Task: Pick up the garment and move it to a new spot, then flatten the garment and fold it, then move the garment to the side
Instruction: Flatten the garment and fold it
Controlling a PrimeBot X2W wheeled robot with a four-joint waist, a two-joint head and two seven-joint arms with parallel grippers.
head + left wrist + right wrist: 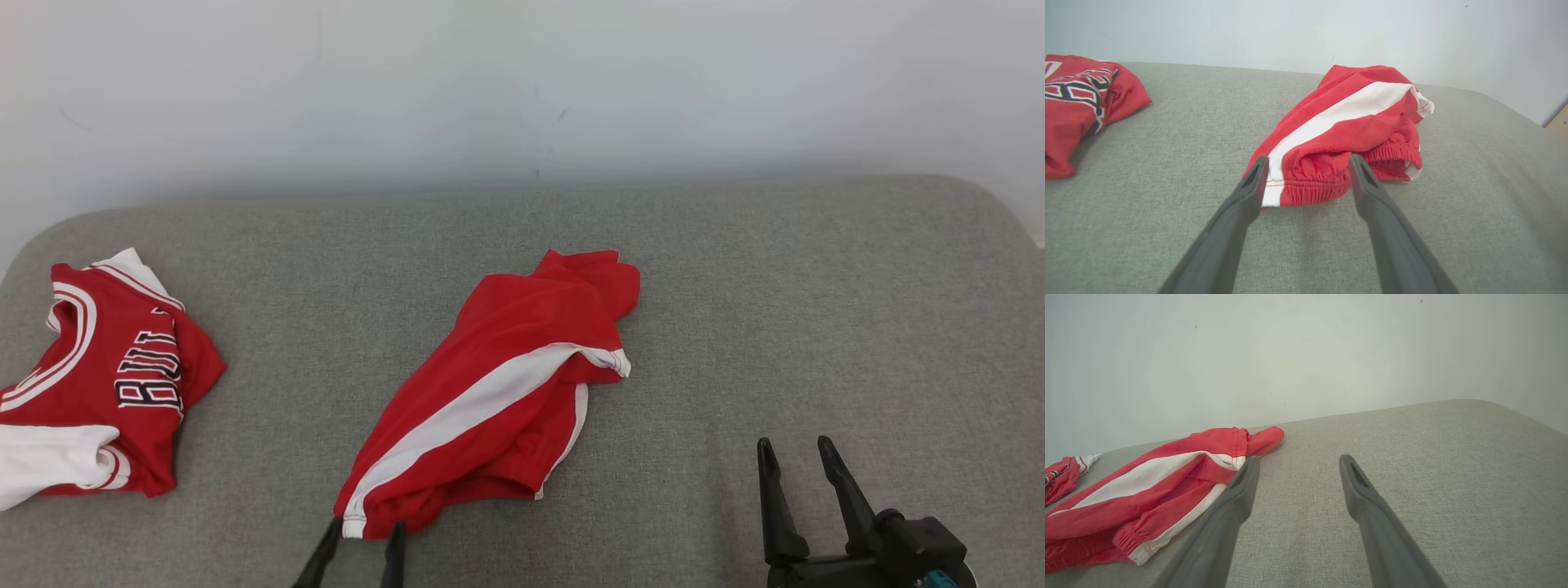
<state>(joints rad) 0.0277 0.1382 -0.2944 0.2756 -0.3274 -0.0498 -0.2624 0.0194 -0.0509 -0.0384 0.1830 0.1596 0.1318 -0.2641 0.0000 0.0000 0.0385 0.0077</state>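
At nine o'clock on the grey cushion lies a red jersey with white trim and dark lettering, bunched up and well apart from my work. At the centre lies the garment I take to be mine to handle — red shorts with a broad white stripe, crumpled, running from seven o'clock up towards one. My left gripper, between six and seven o'clock, has its fingers spread wide, one on each side of the elastic waistband corner, not yet pinching it. My right gripper, at five o'clock, is also spread wide and holds nothing, with bare cushion between its fingers. By my judgement nothing is finished: the pick-up is only being lined up, and moving, flattening, folding and setting aside all remain. Nothing here is a container — both garments lie directly on the cushion.
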